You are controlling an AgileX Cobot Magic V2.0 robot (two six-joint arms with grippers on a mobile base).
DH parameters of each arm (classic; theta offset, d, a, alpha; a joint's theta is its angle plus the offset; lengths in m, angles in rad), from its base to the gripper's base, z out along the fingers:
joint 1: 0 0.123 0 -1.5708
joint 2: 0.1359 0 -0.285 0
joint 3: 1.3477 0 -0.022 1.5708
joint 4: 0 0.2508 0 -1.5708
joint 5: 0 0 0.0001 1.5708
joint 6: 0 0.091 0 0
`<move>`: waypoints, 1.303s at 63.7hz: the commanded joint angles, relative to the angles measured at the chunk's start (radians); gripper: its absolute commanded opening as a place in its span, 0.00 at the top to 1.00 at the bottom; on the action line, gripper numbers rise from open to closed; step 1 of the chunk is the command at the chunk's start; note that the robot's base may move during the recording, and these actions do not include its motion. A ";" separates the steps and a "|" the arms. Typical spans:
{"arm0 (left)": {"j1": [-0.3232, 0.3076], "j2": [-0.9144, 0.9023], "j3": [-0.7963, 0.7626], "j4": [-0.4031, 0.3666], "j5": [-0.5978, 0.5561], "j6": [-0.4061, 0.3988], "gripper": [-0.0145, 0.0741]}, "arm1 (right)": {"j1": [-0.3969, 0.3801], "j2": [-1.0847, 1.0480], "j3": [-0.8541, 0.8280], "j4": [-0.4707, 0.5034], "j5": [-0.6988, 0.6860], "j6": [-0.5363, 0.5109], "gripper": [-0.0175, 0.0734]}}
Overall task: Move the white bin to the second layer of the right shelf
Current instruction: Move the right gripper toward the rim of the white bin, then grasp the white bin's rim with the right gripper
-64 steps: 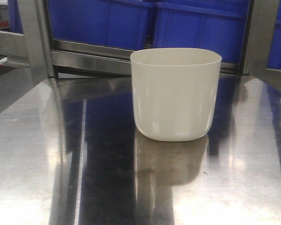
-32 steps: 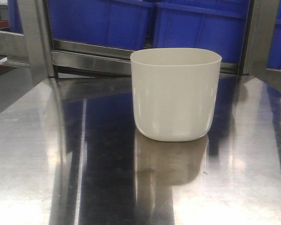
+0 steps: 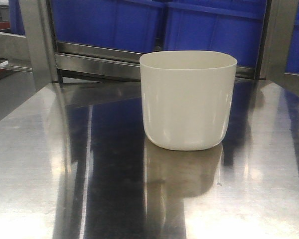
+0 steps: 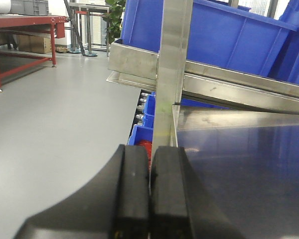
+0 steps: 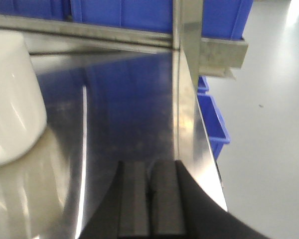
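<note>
The white bin (image 3: 188,99) stands upright on the shiny steel table (image 3: 40,164), empty as far as its rim shows. In the right wrist view the white bin (image 5: 10,99) lies to the left, well apart from my right gripper (image 5: 149,167), which is shut on nothing near the table's right edge. My left gripper (image 4: 150,152) is also shut and empty, hovering at the table's left edge in front of a steel post (image 4: 172,74). Neither gripper appears in the front view. The right shelf second layer is out of view.
Blue crates (image 3: 139,22) sit on a steel rack rail (image 3: 99,62) right behind the table. Upright rack posts (image 3: 37,42) flank it. More blue crates (image 5: 212,119) lie below the table's right edge. A red table (image 4: 20,22) stands far off on the grey floor.
The white bin sits a hair further right in the front view; nothing else differs.
</note>
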State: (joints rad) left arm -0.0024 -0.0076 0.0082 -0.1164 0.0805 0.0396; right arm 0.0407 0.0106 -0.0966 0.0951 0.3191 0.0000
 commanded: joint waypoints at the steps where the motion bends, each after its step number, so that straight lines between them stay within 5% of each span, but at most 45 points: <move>1: -0.008 -0.016 0.028 -0.001 -0.081 -0.005 0.74 | -0.003 0.079 -0.135 0.013 -0.014 0.000 0.75; 16: -0.008 -0.016 0.028 -0.001 -0.081 -0.005 0.74 | -0.003 0.329 -0.411 0.054 0.135 0.000 0.75; 36: -0.008 -0.016 0.028 -0.001 -0.081 -0.005 0.74 | -0.003 0.438 -0.430 0.085 0.029 0.000 0.75; 62: -0.008 -0.016 0.028 -0.001 -0.081 -0.005 0.74 | 0.005 0.923 -0.660 0.078 0.243 0.000 0.75; 83: -0.008 -0.016 0.028 -0.001 -0.081 -0.005 0.74 | 0.191 1.268 -0.934 0.059 0.281 0.112 0.74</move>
State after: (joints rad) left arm -0.0024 -0.0076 0.0082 -0.1164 0.0805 0.0396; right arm 0.1909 1.2484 -0.9503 0.1683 0.6453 0.0676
